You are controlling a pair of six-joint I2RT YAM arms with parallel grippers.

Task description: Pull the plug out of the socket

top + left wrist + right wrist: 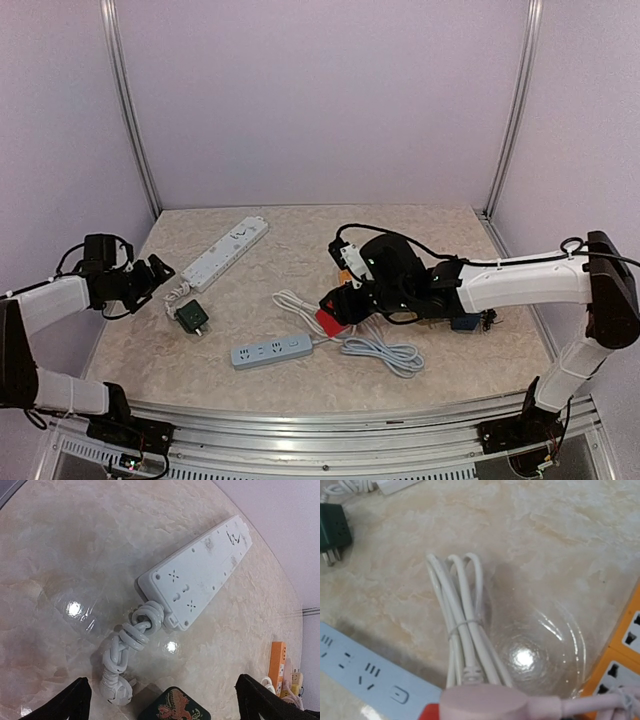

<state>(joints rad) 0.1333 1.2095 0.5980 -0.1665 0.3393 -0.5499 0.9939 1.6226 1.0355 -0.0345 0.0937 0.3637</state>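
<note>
My left gripper (pixel 162 692) has its fingers spread wide. The dark green boxy plug (pixel 172 711) lies loose on the beige marble-look tabletop (pixel 60 555) just beside it, metal prongs bare and in no socket. Past that is the long white power strip (pixel 200 572) with its knotted white cord (pixel 132 640). Right gripper (pixel 336 312): its jaws stand partly open, most likely gripping something.

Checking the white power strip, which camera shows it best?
Left wrist view: the white power strip lies whole and close, coiled cord at its end. Top external shows it small and far; right wrist catches only a sliver.
</note>
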